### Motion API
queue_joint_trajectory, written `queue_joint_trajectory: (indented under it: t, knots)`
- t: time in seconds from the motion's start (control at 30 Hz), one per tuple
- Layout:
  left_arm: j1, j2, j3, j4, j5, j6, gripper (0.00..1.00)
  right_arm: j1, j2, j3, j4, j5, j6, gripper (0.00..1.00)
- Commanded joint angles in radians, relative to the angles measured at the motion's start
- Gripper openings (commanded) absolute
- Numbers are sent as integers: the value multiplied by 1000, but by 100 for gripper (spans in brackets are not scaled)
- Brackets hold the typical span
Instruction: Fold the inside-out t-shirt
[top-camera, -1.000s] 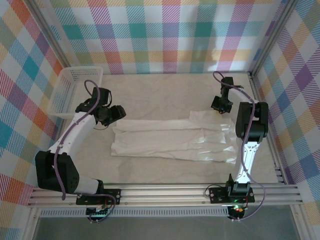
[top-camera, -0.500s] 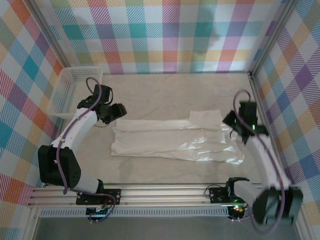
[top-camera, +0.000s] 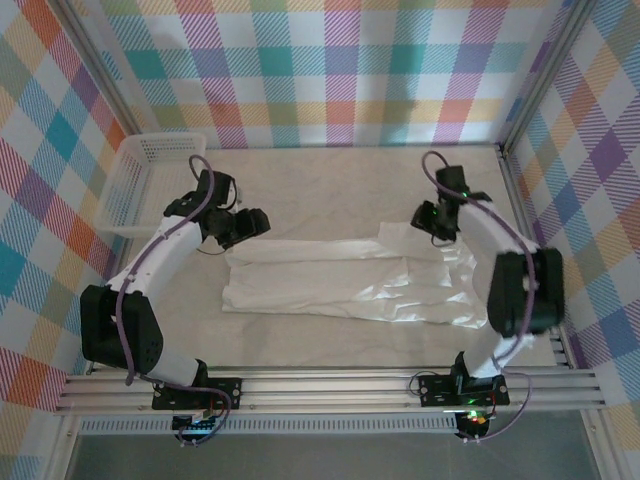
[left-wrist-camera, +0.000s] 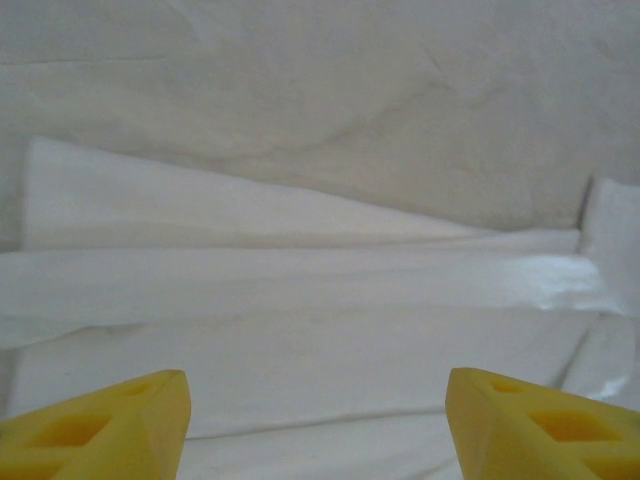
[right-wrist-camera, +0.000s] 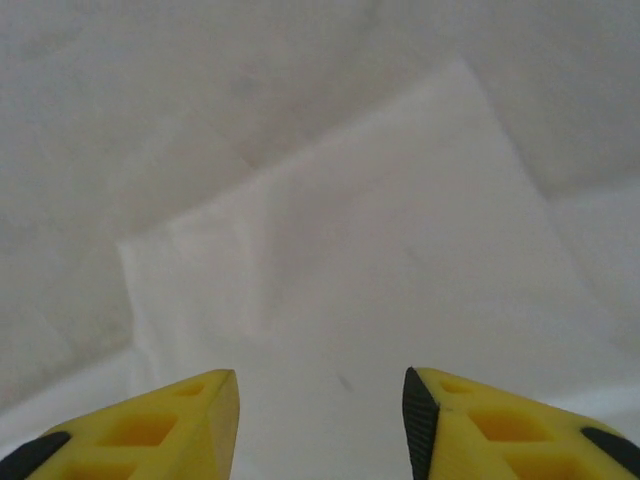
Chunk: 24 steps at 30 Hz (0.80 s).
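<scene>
Two arms (top-camera: 150, 262) (top-camera: 505, 245) angled inward; left gripper (top-camera: 252, 222), right gripper (top-camera: 432, 222) near t-shirt (top-camera: 340, 285).

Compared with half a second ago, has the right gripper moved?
Yes. The right gripper went left and toward the back wall, away from the right frame rail.

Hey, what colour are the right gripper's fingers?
Yellow fingers with black pads, clearest in the right wrist view.

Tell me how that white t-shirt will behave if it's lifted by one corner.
The t-shirt will probably droop and unfold: it lies in soft, flat layers. It looks thin, so likely light. Pushed, it may bunch, as its wrinkles suggest.
</scene>
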Motion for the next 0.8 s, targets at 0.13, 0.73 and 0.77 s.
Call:
queue_joint_trajectory:
  t: [0.13, 0.73, 0.77]
  knots:
    - [-22, -76, -39, -7, 26, 34, 70, 70, 296, 253, -111, 164, -33, 57]
    - [-22, -71, -34, -2, -3, 29, 70, 101, -297, -307, -6, 215, 201, 0]
    - [-21, -71, -38, 2, -3, 28, 70, 116, -375, -396, -7, 225, 256, 0]
